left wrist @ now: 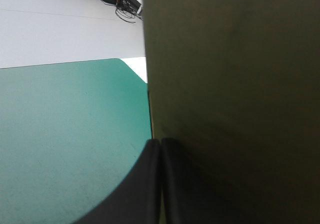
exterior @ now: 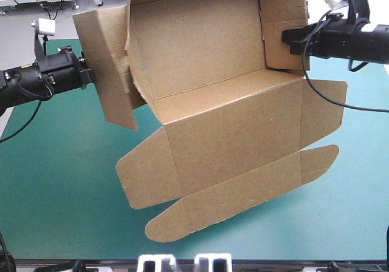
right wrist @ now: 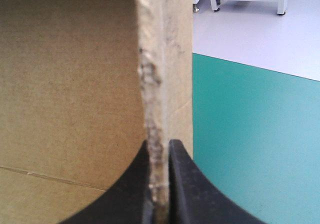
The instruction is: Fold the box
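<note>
Fingers (left wrist: 145,184) of the left gripper (left wrist: 161,141) are shut on nothing, pushing against a raised side wall of the box (exterior: 225,114). Those of the right gripper (right wrist: 160,144) are clamped on the opposite wall, a frayed board edge showing in the thin slit between them. The brown sheet hangs lifted between the two arms over the middle of the table, tilted. Its main panel faces the high view, and the lid and rounded flaps droop toward the near edge; I cannot tell whether the lowest flap touches the cover. The chief risk, I judge, is the grip itself: the right hold looks to be only a narrow bite near a wall's edge, and the left fingers just push. The weight of the hanging lid could twist the board and let it slide free on one side, so the whole sheet swings or drops. If the arms draw apart or move unevenly, the walls could splay flat again or the worn edge at the right fingers could tear further. The left wall already leans outward, so a tuck from here may miss its slot. Below lies the teal-green cover (exterior: 55,181).
</note>
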Motion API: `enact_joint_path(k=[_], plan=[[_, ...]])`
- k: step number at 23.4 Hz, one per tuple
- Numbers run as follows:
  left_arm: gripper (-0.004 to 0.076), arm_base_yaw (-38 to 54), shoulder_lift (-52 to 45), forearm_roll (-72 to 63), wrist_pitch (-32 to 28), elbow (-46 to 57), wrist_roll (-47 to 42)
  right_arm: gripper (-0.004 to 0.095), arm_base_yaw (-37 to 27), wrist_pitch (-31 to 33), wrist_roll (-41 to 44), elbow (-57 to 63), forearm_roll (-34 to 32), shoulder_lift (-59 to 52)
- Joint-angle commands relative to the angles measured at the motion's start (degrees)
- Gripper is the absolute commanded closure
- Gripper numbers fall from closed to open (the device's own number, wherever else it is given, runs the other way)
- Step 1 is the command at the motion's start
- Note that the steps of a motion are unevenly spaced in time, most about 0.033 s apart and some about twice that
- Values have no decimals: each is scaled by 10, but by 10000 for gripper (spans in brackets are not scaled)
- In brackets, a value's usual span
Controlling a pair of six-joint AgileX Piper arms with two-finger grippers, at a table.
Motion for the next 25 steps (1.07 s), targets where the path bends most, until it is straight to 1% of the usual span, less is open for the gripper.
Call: enact_joint_path(k=[1, 4, 11, 19, 21, 22, 25], plan=[[734, -23, -17, -47, 1, -18, -3, 931, 31, -52, 17, -15, 5, -11], [734, -34, -17, -47, 0, -18, -3, 931, 41, -63, 17, -15, 6, -5], [734, -55, -17, -50, -4, -18, -3, 931, 41, -63, 20, -15, 12, 13], [733, -95, -17, -41, -45, -18, -10, 931, 41, -64, 24, -15, 6, 32], [733, -98, -17, -33, -44, -18, -10, 931, 41, -64, 24, -15, 2, 36], [729, -98, -17, -33, -43, -18, -10, 931, 41, -66, 24, -15, 1, 37], [652, -98, -16, -33, -26, -18, -10, 931, 41, -71, 30, -15, -16, 44]])
